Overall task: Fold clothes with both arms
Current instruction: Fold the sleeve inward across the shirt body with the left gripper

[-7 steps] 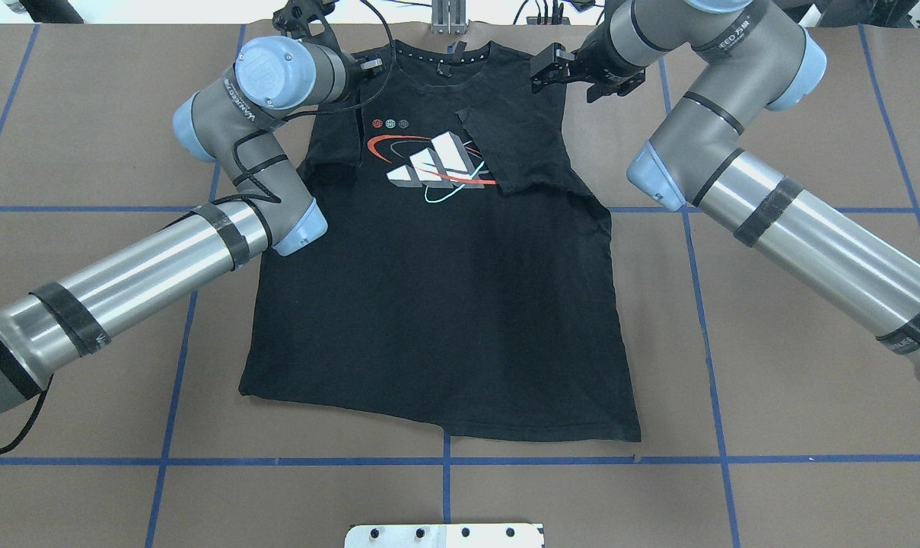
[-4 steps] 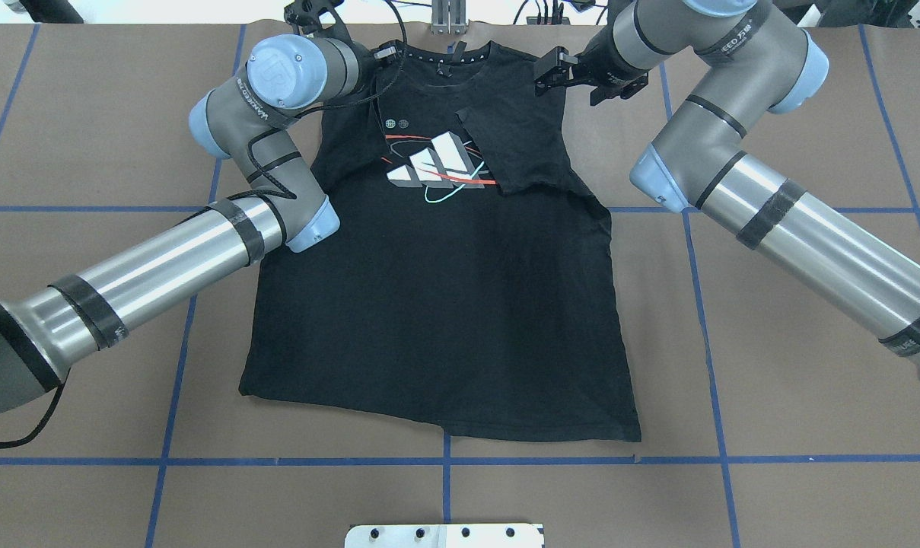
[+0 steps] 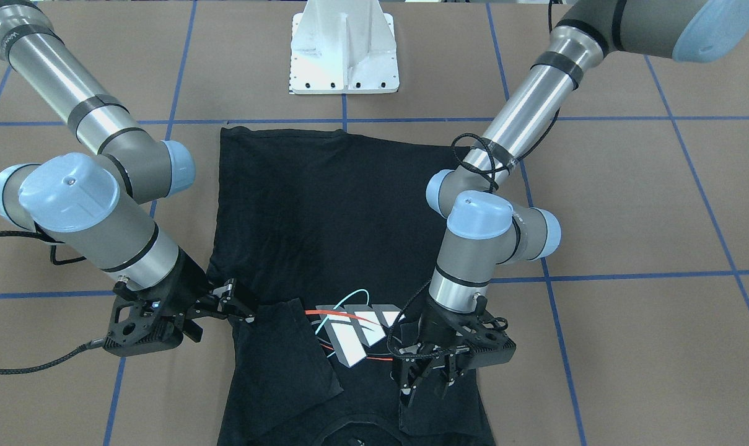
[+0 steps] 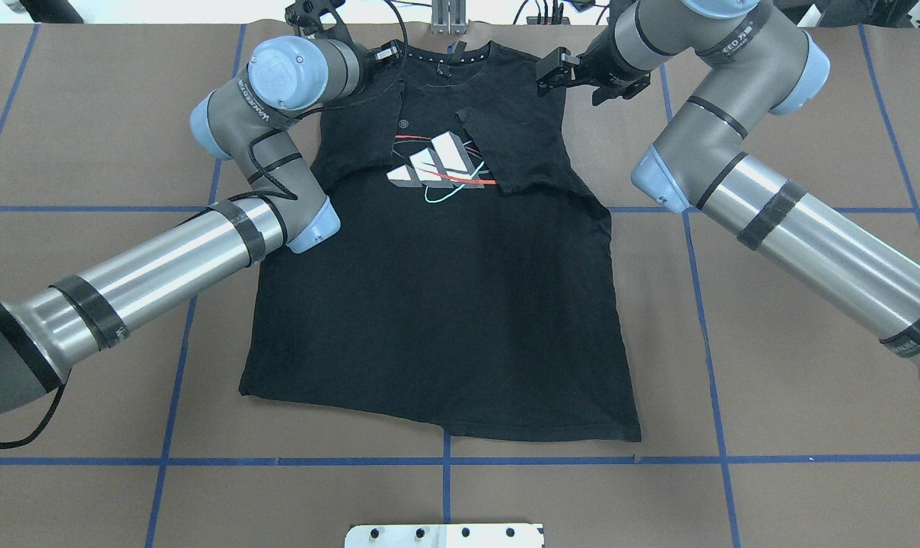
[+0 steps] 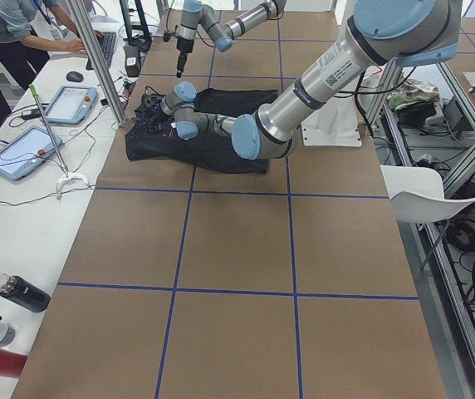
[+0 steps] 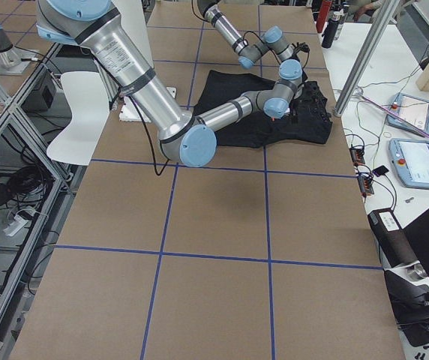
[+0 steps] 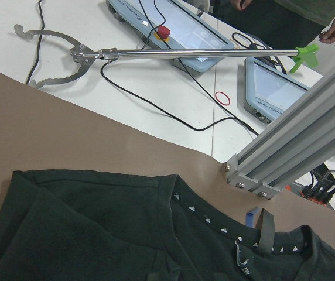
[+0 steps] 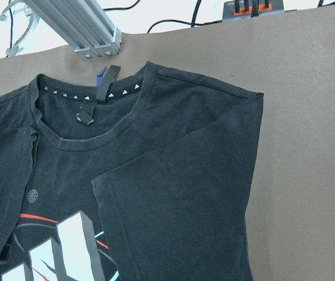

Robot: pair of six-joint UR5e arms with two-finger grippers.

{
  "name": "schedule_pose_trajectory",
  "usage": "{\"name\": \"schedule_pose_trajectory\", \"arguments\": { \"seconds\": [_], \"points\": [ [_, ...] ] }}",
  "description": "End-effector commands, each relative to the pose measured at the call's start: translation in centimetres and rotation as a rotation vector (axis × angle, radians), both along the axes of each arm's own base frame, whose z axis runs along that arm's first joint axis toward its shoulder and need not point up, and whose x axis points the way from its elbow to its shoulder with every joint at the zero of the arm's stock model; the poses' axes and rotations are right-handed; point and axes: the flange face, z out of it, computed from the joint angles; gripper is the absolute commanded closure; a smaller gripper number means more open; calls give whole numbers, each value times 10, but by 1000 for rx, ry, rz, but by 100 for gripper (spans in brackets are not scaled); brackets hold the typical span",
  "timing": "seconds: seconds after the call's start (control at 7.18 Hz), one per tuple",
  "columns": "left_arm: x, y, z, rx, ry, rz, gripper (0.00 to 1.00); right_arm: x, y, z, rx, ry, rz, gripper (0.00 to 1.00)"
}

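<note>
The black T-shirt (image 4: 444, 304) lies flat on the brown table with its logo (image 4: 437, 164) facing up and its collar at the far edge. Both sleeves are folded inward over the chest and partly cover the logo (image 3: 349, 334). My left gripper (image 3: 425, 381) hovers just above the folded left sleeve beside the collar, fingers apart and open; overhead the left gripper (image 4: 383, 55) is mostly hidden by its wrist. At the shirt's right shoulder edge my right gripper (image 3: 238, 301) is open and holds nothing, as the right gripper (image 4: 552, 72) also looks from overhead. Neither wrist view shows fingers, only the shirt (image 8: 202, 193).
An aluminium post (image 7: 284, 158) stands at the far table edge behind the collar. Tablets (image 7: 185, 23), cables and a metal grabber tool lie beyond it. The white pedestal base (image 3: 343, 56) sits at the near edge. A person (image 5: 13, 25) works at the side table.
My left gripper opened beside the collar. The left sleeve flap came further over the logo's small dots and now lies flat. The right gripper stayed in place.
</note>
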Motion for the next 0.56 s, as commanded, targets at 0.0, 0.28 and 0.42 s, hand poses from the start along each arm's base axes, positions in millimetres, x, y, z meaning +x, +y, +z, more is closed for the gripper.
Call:
{"name": "schedule_pose_trajectory", "arguments": {
  "seconds": [0.0,0.28,0.42],
  "points": [
    [-3,3,-12,8,29,40,0,0,0,0,-2,-1,2,0],
    [-18,12,-18,25,69,89,0,0,1,-6,2,-9,2,0],
    [-34,36,4,27,88,138,0,2,3,-8,0,-15,-7,0]
  ]
}}
